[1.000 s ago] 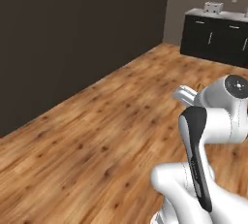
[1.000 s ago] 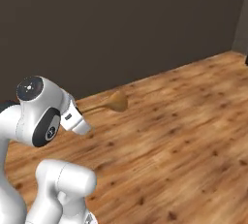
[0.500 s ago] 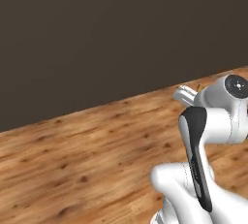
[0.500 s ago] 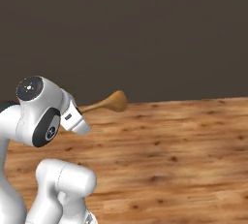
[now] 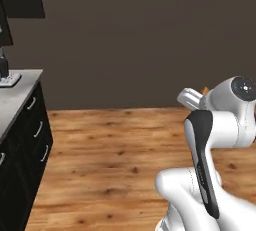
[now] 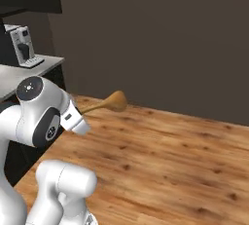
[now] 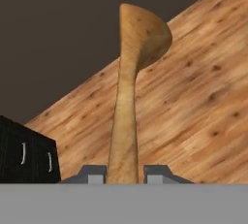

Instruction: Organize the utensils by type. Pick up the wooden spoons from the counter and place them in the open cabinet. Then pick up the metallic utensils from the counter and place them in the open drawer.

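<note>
The two-finger gripper [image 7: 125, 173] clenches the handle of an orange-brown wooden spoon [image 7: 131, 97], bowl pointing away over the plank floor [image 6: 185, 160]; black cabinet fronts [image 5: 25, 150] stand left. Carrying it well likely means a firm grip and a level handle until the open cabinet is near.

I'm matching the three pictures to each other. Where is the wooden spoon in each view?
Left base view: a sliver of the wooden spoon at right, behind the arm.
Right base view: left of centre, its bowl pointing right.
Hand view: centre, between the fingertips, bowl up.
Shared landmark: black cabinets.
</note>
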You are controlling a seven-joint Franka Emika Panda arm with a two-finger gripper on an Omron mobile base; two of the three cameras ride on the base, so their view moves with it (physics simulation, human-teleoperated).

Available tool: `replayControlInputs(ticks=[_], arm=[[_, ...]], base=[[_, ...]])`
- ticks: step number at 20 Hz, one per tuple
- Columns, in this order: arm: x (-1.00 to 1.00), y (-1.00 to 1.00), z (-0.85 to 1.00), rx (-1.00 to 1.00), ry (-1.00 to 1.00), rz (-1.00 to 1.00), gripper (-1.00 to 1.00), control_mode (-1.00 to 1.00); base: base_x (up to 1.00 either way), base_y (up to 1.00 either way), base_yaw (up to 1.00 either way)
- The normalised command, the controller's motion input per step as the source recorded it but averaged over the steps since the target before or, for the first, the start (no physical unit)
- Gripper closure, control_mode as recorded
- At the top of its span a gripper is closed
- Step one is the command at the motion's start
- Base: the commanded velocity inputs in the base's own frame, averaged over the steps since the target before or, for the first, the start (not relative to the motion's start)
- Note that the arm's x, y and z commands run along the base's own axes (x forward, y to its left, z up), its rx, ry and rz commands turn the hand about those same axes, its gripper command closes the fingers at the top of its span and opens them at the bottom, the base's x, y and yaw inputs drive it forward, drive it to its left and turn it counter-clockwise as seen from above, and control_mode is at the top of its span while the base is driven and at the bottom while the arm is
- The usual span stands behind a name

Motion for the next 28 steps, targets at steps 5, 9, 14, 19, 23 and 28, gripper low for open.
replayControlInputs(ticks=[5,9,14,19,23,28], arm=[[0.00,0.00,0.00,0.00,0.00,0.00,1.00,1.00],[0.00,0.00,0.00,0.00,0.00,0.00,1.00,1.00],[0.00,0.00,0.00,0.00,0.00,0.00,1.00,1.00],[0.00,0.00,0.00,0.00,0.00,0.00,1.00,1.00],[0.00,0.00,0.00,0.00,0.00,0.00,1.00,1.00],[0.00,0.00,0.00,0.00,0.00,0.00,1.00,1.00]], base=[[0.45,-0.23,0.50],[0.96,-0.55,0.49],[1.00,-0.76,0.50],[0.89,-0.82,0.50],[0.83,-0.78,0.49],[0.74,-0.72,0.49]])
